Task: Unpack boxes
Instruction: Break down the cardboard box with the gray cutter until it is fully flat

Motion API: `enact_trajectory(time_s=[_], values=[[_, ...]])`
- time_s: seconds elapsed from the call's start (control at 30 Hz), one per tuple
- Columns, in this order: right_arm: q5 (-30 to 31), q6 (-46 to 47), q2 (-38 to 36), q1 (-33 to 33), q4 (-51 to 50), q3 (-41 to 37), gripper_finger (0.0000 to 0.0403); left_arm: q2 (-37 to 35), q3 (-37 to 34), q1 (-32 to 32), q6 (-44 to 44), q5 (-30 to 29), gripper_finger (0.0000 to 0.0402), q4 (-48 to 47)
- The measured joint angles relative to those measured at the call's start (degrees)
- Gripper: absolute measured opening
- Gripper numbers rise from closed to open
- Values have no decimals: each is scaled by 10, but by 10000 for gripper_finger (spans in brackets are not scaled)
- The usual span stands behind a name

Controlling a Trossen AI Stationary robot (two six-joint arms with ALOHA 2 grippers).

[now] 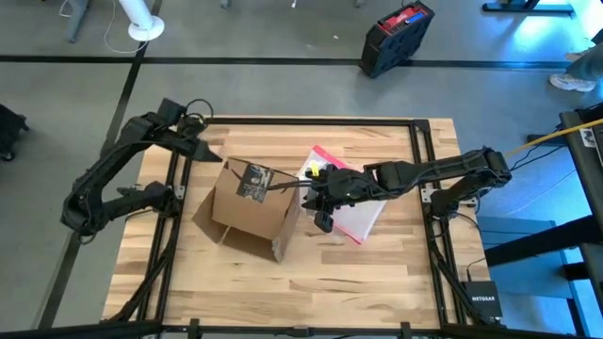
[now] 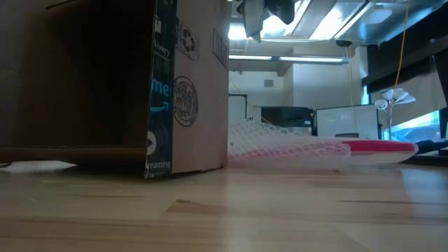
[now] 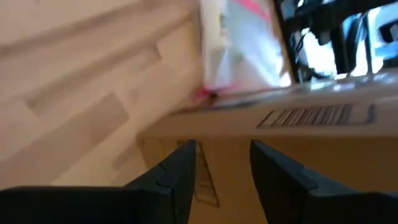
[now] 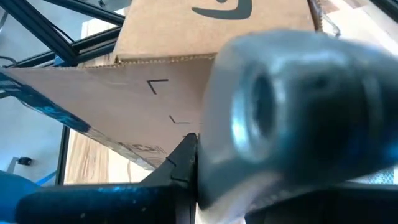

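One cardboard box sits mid-table, its near edge just beyond the left gripper's parted fingers. The right gripper reaches its far side; a grey object blocks those fingers, grip unreadable. A pink-edged pouch lies beneath that arm.

The box carries a black tape strip down one corner; on it the letters "me" show in blue over a piece of the smile-arrow, with small white words above and below too fine to read. Beside the strip sit a recycling mark and a round printed seal, its wording too small to read. A barcode label shows on the box, its bars without legible digits. The smile-arrow logo is printed on another side of the box. A small black device off the table's corner reads "NETGEAR".
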Motion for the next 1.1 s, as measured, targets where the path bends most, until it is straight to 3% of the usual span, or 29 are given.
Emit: enact_trajectory(time_s=[0.33,0.67,1.1], values=[[-29,0,37,-16,9,0,71,0,-22,-97,-3,0,141,-13],[-23,-7,56,-27,33,-1,71,18,-22,-211,-101,17,141,106],[27,-76,55,-26,-9,48,71,23,18,-228,-80,-5,140,224]])
